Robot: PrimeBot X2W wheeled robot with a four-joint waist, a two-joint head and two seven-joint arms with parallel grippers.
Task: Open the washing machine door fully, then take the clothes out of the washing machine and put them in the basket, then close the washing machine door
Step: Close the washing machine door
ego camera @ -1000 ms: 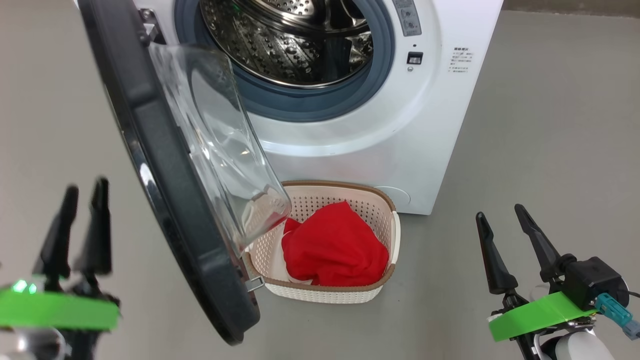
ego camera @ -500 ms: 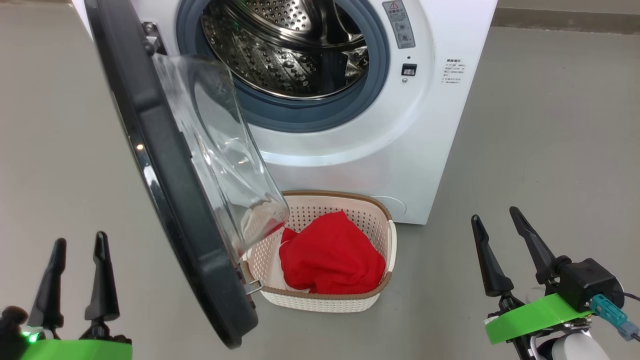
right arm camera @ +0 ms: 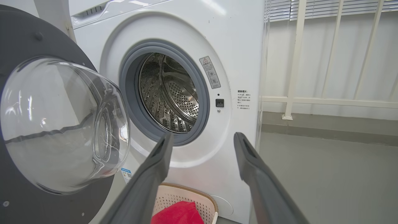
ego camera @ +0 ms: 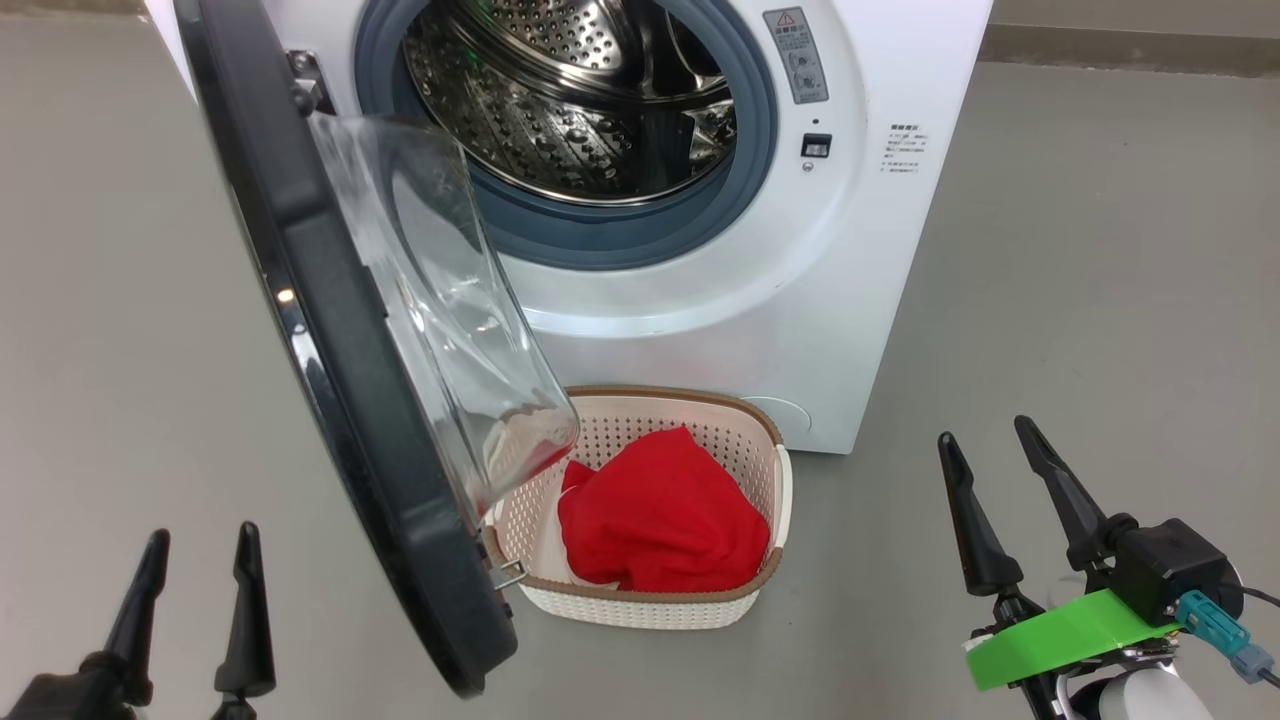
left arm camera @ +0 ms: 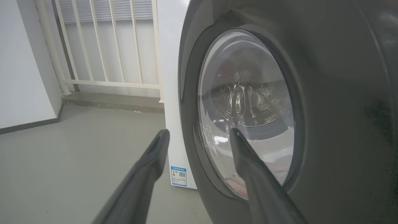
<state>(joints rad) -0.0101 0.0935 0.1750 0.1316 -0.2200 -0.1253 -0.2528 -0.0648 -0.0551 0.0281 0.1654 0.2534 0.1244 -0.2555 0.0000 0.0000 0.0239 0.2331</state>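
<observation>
Evidently heavy, stiff and slick, the washing machine door [ego camera: 340, 400] hangs open by the basket [ego camera: 660, 392]; with left gripper [ego camera: 204, 532] and right gripper [ego camera: 983, 430] both spread empty, I'd push its black outer rim.

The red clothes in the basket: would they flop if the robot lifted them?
Probably floppy: the red clothes lie crumpled in soft folds, so they would likely sag and dangle. They look light, being thin fabric heaped loosely in the basket. They seem unlikely to roll or break.
</observation>
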